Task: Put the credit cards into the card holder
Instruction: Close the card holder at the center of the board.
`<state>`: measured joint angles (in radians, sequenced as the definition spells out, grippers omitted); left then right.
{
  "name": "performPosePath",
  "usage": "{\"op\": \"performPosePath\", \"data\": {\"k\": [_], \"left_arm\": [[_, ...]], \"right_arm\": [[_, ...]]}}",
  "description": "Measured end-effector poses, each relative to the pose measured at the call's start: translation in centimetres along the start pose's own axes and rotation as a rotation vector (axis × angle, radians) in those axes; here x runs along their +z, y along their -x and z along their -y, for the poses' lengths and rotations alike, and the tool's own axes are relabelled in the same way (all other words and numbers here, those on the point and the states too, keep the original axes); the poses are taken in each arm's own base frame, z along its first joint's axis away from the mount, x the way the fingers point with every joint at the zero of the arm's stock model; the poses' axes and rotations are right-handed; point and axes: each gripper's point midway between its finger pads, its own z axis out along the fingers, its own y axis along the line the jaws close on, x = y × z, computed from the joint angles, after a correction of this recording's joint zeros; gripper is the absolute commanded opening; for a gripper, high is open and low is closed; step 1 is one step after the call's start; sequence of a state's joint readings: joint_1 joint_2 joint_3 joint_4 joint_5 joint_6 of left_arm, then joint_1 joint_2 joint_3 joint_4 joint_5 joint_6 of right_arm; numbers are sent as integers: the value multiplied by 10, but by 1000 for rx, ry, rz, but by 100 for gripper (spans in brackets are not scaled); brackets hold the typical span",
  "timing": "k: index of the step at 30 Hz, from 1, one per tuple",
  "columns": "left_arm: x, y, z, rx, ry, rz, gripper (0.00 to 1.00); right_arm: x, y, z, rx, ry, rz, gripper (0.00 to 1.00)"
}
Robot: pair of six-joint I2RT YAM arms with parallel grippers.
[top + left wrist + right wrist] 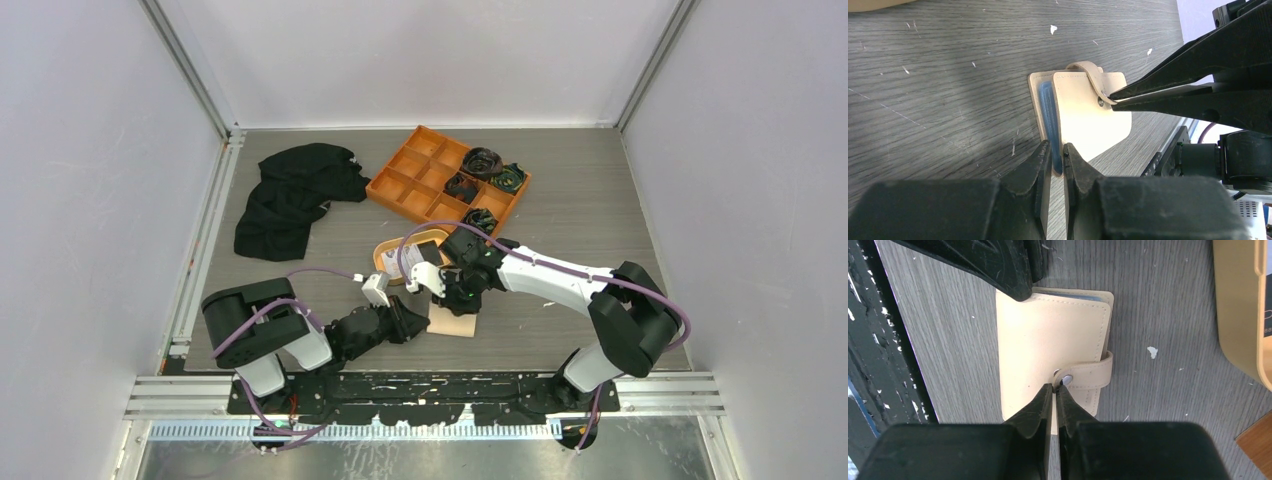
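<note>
**Card holder** (pixel 1048 340): beige leather-like bifold with stitched edges. It lies closed and flat on the bench (pixel 580 210), near the front edge, between the two arms. The strap tab wraps over one long side to a metal snap stud.

**Light blue plastic sleeves** (pixel 1047 110): their edges show between the holder's flaps.

**Left end effector** (pixel 1057 155): fingers nearly together, pinching one end edge of the card holder where the blue edge shows.

**Right end effector** (pixel 1055 390): fingers pressed almost together, tips at the snap stud on the tab's end. Whether the tab is caught between them cannot be told.

**Oval dish** (pixel 383 262): tan-orange and smooth-walled, just behind the holder. It holds white cards with dark print (pixel 428 248).

**Divided tray** (pixel 410 165): orange and rectangular, set at an angle farther back. The right-hand compartments hold dark coiled items (pixel 483 160).

**Black cloth** (pixel 290 195): crumpled, at the back left.
</note>
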<state>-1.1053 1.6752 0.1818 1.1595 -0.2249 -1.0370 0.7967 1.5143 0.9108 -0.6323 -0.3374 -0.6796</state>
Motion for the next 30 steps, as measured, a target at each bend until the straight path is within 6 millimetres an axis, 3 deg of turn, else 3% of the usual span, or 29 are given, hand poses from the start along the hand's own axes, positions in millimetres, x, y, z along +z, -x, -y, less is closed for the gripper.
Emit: {"op": "performPosePath", "data": {"k": [13,23,30], "left_arm": [[0,0,1,0,-2,-1,15],[0,0,1,0,-3,-3,14],[0,-1,1,0,-5,-7,14]], "right_arm": [[0,1,5,3,-26,-1,1],[-11,6,4,-41,-53,25,1],[-7,8,-5,-111,-49,-1,1]]}}
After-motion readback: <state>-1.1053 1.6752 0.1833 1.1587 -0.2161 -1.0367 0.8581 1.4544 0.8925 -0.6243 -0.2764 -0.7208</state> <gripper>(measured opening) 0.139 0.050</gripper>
